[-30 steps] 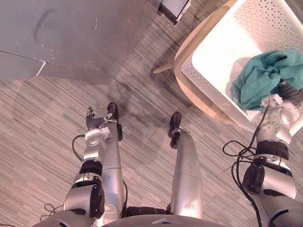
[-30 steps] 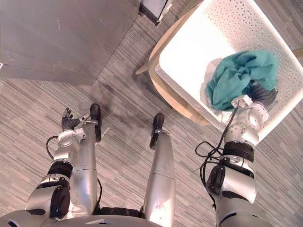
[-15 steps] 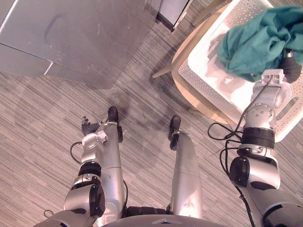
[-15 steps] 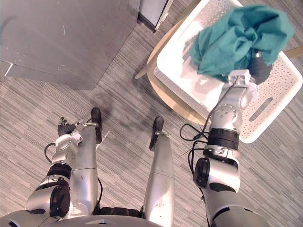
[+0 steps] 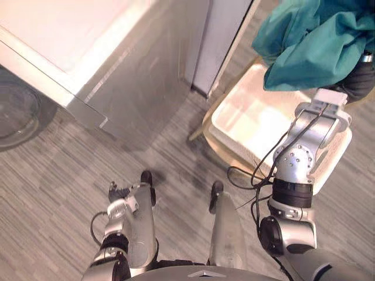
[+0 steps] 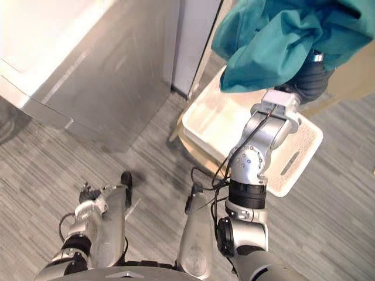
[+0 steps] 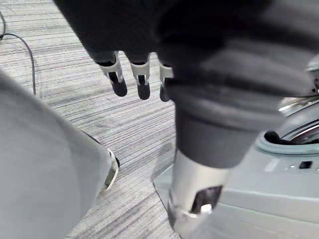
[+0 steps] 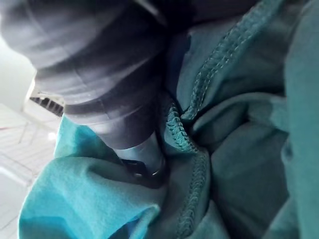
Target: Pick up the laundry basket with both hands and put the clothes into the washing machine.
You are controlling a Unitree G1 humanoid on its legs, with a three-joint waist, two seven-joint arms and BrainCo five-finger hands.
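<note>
A teal cloth point(image 5: 313, 44) hangs bunched high above the white laundry basket point(image 5: 252, 126), which stands on a wooden stool point(image 5: 206, 120) to my right. My right hand point(image 6: 309, 82) is raised at arm's length and is shut on the cloth. In the right wrist view its thumb point(image 8: 142, 159) presses into the teal folds point(image 8: 234, 164). The washing machine point(image 5: 146, 76) stands to the left front, grey-fronted with a white top. My left hand point(image 5: 119, 191) hangs low beside me, its fingers point(image 7: 119, 82) straight and empty.
A round glass door point(image 5: 14, 114) shows at the far left beside the machine. A grey cabinet panel point(image 5: 220, 41) stands between the machine and the stool. Striped grey floor point(image 5: 53, 199) lies around me.
My right hand has lifted the teal cloth up out of the basket. The camera has swung so that the washing machine's top and the glass door come into sight. The left hand stays low.
</note>
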